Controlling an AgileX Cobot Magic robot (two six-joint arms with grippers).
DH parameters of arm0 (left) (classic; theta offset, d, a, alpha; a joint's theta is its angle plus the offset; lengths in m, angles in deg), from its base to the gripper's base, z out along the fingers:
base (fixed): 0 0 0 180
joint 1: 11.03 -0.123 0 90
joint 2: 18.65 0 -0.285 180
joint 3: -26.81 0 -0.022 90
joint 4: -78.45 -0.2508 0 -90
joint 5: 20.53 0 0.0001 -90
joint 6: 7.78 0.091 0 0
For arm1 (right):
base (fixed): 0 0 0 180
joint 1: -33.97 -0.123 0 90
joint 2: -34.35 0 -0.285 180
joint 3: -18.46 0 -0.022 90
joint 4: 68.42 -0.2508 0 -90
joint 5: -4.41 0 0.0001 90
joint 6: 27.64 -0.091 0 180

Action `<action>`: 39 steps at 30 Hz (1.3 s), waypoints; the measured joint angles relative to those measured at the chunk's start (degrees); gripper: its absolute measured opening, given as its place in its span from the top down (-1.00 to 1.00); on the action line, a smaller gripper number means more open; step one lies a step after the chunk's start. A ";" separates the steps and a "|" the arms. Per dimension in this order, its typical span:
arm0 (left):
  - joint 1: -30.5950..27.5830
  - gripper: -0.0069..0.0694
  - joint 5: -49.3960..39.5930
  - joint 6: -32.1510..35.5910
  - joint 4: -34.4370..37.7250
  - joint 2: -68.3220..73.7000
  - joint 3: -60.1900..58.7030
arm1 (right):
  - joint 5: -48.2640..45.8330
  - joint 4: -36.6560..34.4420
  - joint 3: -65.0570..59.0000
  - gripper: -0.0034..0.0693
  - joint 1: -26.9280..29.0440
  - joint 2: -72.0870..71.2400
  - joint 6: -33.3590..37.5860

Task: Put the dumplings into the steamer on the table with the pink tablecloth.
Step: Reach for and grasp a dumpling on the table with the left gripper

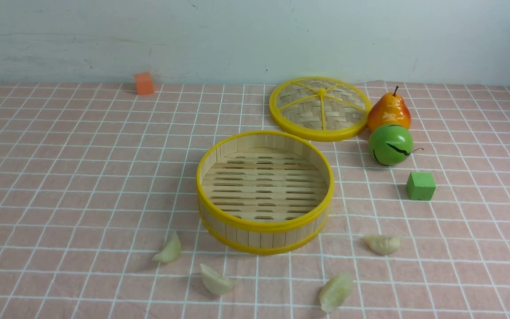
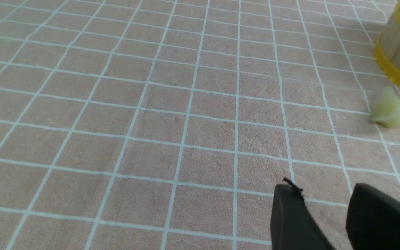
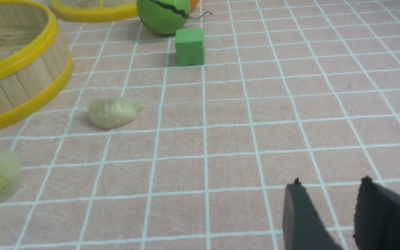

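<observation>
The steamer [image 1: 261, 227] stands empty in the middle of the pink tablecloth [image 1: 82, 177] covering the table. Several dumplings lie on the cloth in front of it: one [image 1: 169, 250] at the front left, one [image 1: 216, 280] nearer me, one [image 1: 335, 291] at the front right and one [image 1: 383, 243] beside the basket's right. Neither gripper shows in the front view. My left gripper [image 2: 325, 190] hovers open over bare cloth, well short of a dumpling [image 2: 387, 111] by the steamer [image 2: 399, 52]. My right gripper [image 3: 331, 185] is open too, far from a dumpling [image 3: 113, 111] and the steamer [image 3: 23, 80].
The woven lid [image 1: 319, 108] lies behind the steamer to the right. Next to it are a pear [image 1: 388, 110], a green ball [image 1: 390, 144] and a green cube [image 1: 420, 186]. An orange cube [image 1: 144, 83] sits at the far left by the wall.
</observation>
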 joint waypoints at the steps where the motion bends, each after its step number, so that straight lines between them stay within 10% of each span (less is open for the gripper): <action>1: 0.00 0.19 0.00 0.00 0.00 0.00 0.00 | 0.00 0.00 0.00 0.25 0.00 0.00 0.00; 26: 0.00 0.19 0.89 -0.54 0.60 0.00 0.00 | 0.11 2.32 0.00 0.25 0.00 0.00 0.00; 32: 0.00 0.19 4.48 -14.93 22.59 0.00 0.00 | 0.17 -1.14 0.00 0.25 0.00 0.00 -1.38; 35: 0.00 0.19 4.61 -28.52 43.70 0.00 0.00 | 0.23 -16.31 -0.13 0.25 0.00 0.00 -10.28; 39: 0.00 0.19 5.23 -31.08 50.74 0.00 0.00 | 0.13 -35.58 -0.55 0.25 0.00 0.00 -23.13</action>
